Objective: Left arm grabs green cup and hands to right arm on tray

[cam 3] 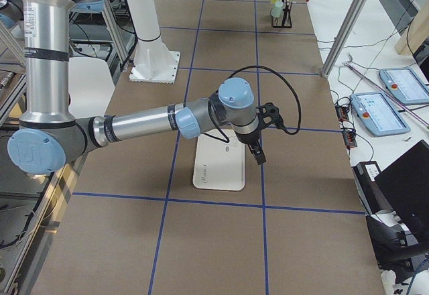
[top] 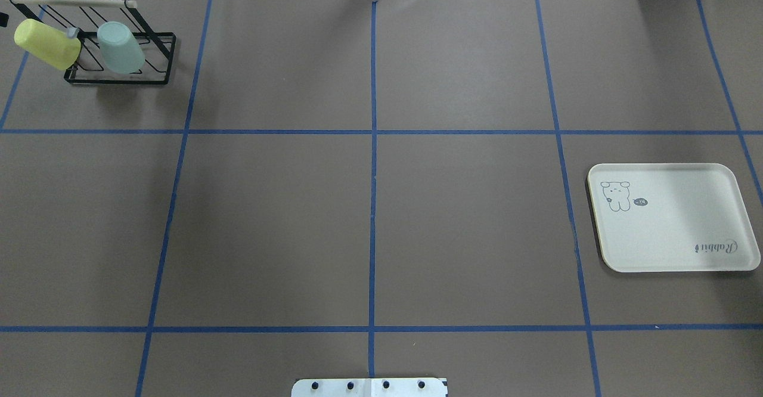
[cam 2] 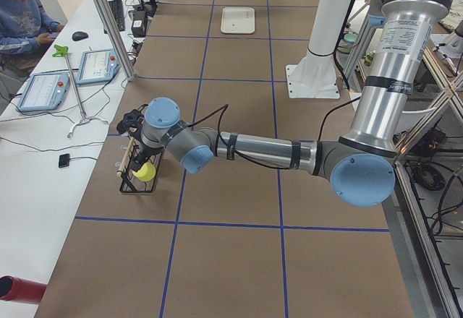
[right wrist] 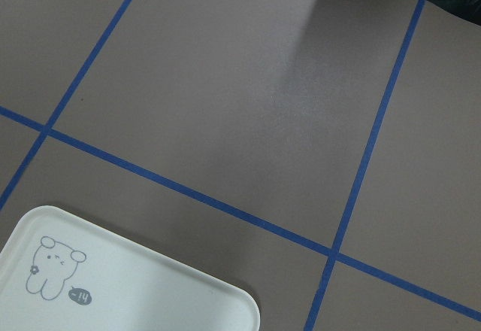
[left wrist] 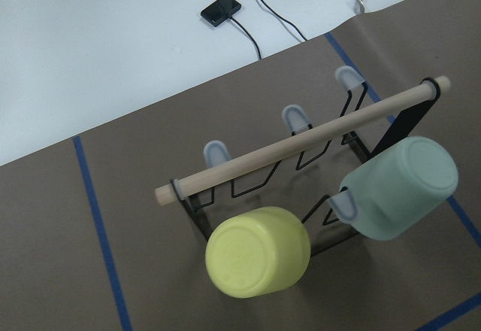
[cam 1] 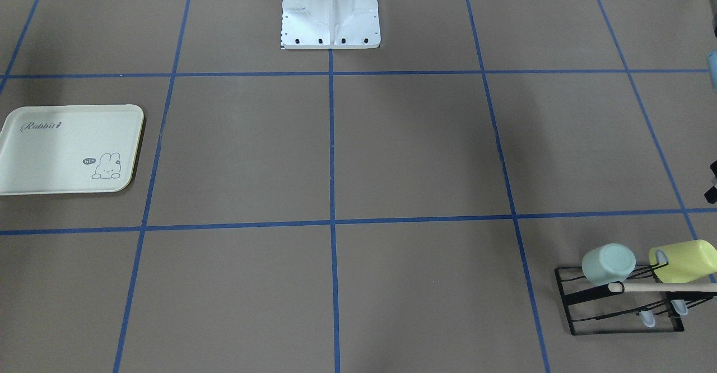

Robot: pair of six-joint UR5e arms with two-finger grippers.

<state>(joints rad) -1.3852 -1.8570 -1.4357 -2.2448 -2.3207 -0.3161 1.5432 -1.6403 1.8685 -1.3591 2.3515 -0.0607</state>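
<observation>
The green cup (cam 1: pixel 609 262) hangs tilted, mouth down, on a peg of the black wire rack (cam 1: pixel 577 297); it also shows in the overhead view (top: pixel 121 47) and the left wrist view (left wrist: pixel 398 188). My left gripper (cam 2: pixel 130 124) hovers just over the rack, apart from the cup; its fingers show clearly only in the left side view, and it is open. The tray (top: pixel 673 218) lies bare on the table's other side. My right gripper (cam 3: pixel 258 155) hangs above the tray's edge (cam 3: pixel 218 164); it is open.
A yellow-green cup (left wrist: pixel 258 252) hangs on the rack beside the green one, nearer the table's left edge (top: pixel 47 43). A wooden dowel (left wrist: pixel 301 139) runs across the rack's top over several pegs. The robot's white base (cam 1: pixel 330 9) stands at mid-table.
</observation>
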